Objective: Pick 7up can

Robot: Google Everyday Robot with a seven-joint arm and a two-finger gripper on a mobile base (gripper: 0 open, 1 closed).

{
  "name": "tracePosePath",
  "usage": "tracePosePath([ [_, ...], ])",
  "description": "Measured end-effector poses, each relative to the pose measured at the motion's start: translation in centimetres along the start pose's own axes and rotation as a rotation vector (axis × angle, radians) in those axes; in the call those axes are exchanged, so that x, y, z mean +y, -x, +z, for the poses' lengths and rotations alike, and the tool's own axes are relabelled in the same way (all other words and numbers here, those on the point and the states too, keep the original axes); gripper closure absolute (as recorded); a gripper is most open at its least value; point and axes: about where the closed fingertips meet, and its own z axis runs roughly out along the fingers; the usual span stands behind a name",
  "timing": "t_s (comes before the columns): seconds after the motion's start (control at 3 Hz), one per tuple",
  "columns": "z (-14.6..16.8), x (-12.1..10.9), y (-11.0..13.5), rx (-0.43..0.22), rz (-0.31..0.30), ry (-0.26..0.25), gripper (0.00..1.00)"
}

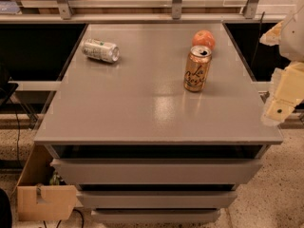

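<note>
The 7up can point(100, 50), silvery-white with green markings, lies on its side at the far left of the grey cabinet top point(142, 99), its shiny metal end facing right. My gripper point(285, 96), cream-coloured, hangs at the right edge of the view, beyond the cabinet's right side and far from the can. It holds nothing that I can see.
A gold-orange can with script lettering point(197, 68) stands upright at the middle right. An orange fruit point(204, 39) sits just behind it. Drawers point(156, 171) run below the front edge. A cardboard piece point(45, 201) stands on the floor at the lower left.
</note>
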Motion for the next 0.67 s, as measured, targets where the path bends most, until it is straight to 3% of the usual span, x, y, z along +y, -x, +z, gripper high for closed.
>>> tracePosePath([
  [0.67, 0.0, -0.25, 0.49, 0.006, 0.005, -0.029, 0.0],
])
